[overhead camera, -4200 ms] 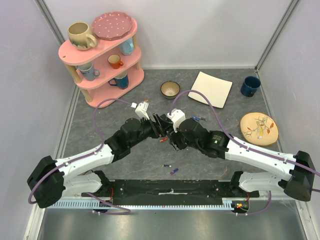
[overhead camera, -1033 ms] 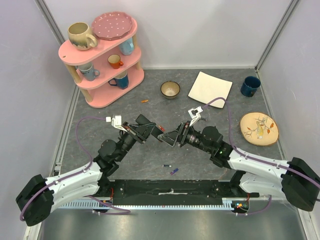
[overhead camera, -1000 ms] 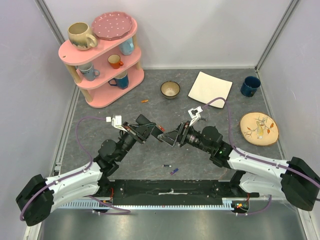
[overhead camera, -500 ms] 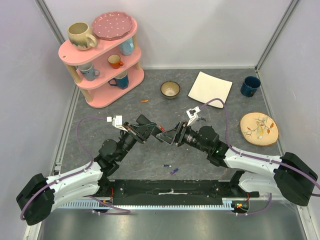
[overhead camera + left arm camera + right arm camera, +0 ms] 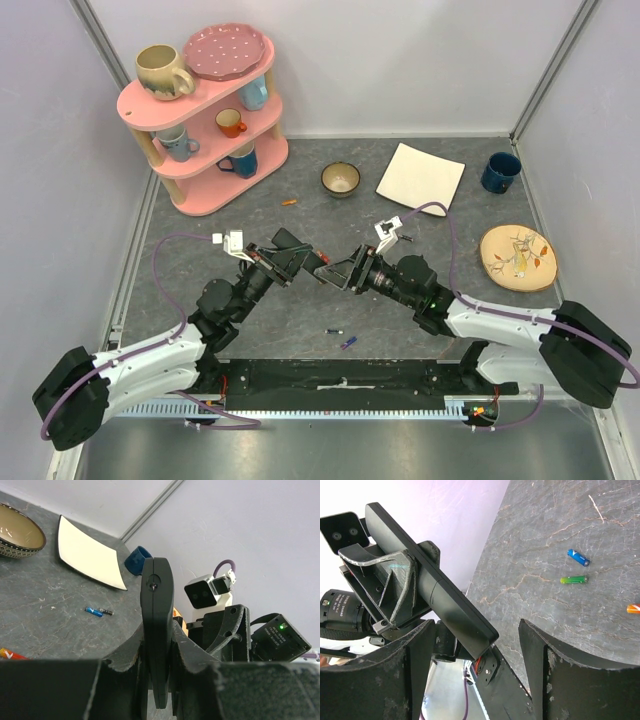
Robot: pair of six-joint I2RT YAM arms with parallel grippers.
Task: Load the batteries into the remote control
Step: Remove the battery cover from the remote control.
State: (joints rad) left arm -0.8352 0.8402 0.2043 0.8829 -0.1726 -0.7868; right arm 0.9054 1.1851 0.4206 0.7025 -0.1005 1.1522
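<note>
remote control point(image 5: 156, 605) stands pinched in left claw point(image 5: 159, 652), right claw point(image 5: 476, 626) spread opposite.

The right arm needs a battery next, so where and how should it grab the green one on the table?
Probably best to grip the green battery at its middle, coming straight down and pinching across the thin barrel. It lies flat on the table with its long sides free. The blue battery lies close by but apart, so mind that side.
</note>
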